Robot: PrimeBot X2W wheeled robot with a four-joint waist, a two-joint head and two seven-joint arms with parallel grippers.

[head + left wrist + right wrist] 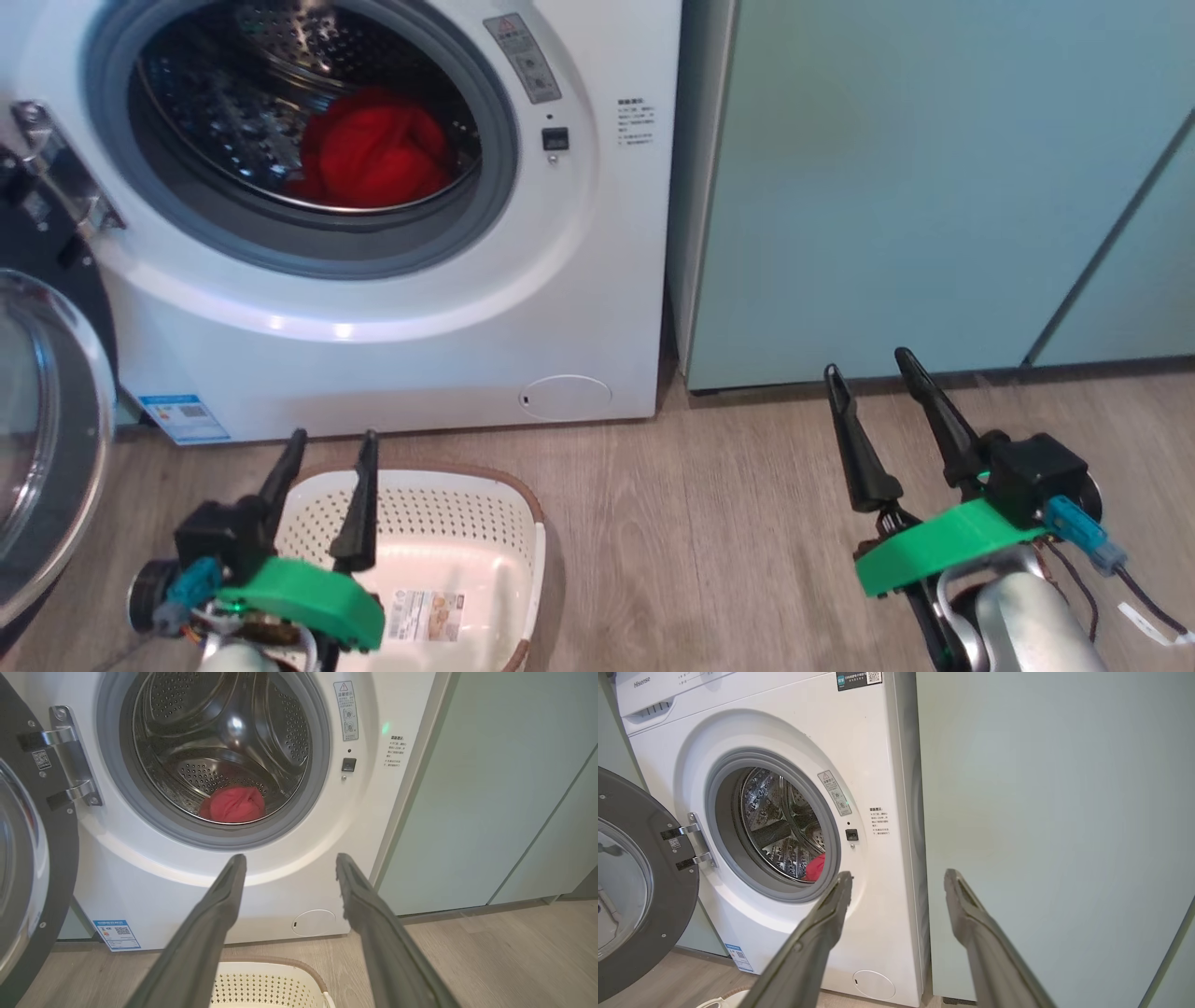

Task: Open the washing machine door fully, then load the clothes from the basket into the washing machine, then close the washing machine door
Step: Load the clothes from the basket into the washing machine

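Our left end effector (334,435) and right end effector (867,361) gape empty; we should sweep the door (56,411), left of them, shut.

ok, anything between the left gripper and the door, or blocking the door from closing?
Nothing visible. The washing machine door hangs open just left of the left gripper. The clothes lie inside the drum; the basket sits low on the floor.

Left gripper (334,436), right gripper (867,362): long dark tapered fingers (359,513), black blocks (1032,476), bright green brackets (943,546), blue plugs (1078,527), thin cables (1144,597), pale forearm (1036,625).
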